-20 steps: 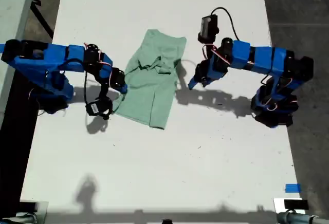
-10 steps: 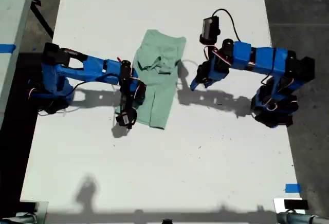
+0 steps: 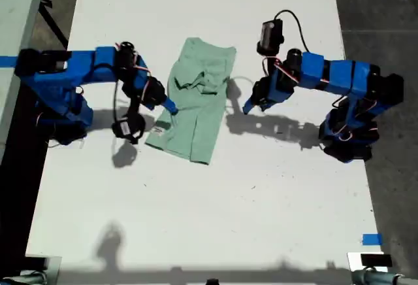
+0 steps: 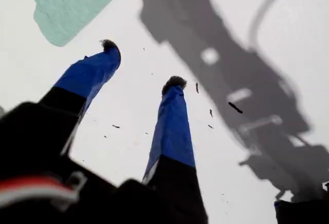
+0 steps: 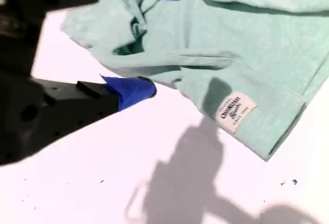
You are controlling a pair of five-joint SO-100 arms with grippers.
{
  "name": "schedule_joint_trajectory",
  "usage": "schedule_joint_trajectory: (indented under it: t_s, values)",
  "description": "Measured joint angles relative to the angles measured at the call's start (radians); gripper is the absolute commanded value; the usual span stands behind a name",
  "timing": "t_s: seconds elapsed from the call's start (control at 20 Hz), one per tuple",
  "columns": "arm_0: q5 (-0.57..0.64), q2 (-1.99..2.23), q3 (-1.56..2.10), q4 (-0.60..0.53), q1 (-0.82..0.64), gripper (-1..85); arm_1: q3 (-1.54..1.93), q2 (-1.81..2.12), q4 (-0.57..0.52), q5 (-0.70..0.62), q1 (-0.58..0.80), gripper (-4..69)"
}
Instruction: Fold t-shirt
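T-shirt (image 3: 197, 103) sits half-folded and rumpled mid-desk (image 3: 215, 226). My first claw (image 4: 140, 62) is open, empty, just beside the shirt's edge. My second claw (image 5: 164, 34) is open at the opposite edge. Risk: pinching one layer only, dragging the fold loose.

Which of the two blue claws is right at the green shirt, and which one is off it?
My second tool, on the exterior view's left, is open at the t-shirt's edge, near its label. My first tool is open over bare table.
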Motion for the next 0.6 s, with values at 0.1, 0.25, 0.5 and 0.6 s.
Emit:
schedule_joint_trajectory:
  t_s: [0.1, 0.25, 0.5, 0.6]
  values:
    - [0.005, 0.179, 0.064, 0.061, -0.017, 29.6, 0.000, 0.023, 0.000, 0.017, -0.003, 21.6]
    - [-0.012, 0.353, 0.186, 0.097, -0.003, 29.4, 0.000, 0.060, 0.002, 0.052, -0.041, 20.2]
    - [-0.120, 0.388, 0.301, 0.052, 0.169, 29.5, -0.011, 0.041, 0.002, 0.143, -0.184, 20.1]
    - [-0.166, 0.367, 0.336, -0.005, 0.245, 29.5, -0.071, -0.049, -0.002, 0.187, -0.253, 20.5]
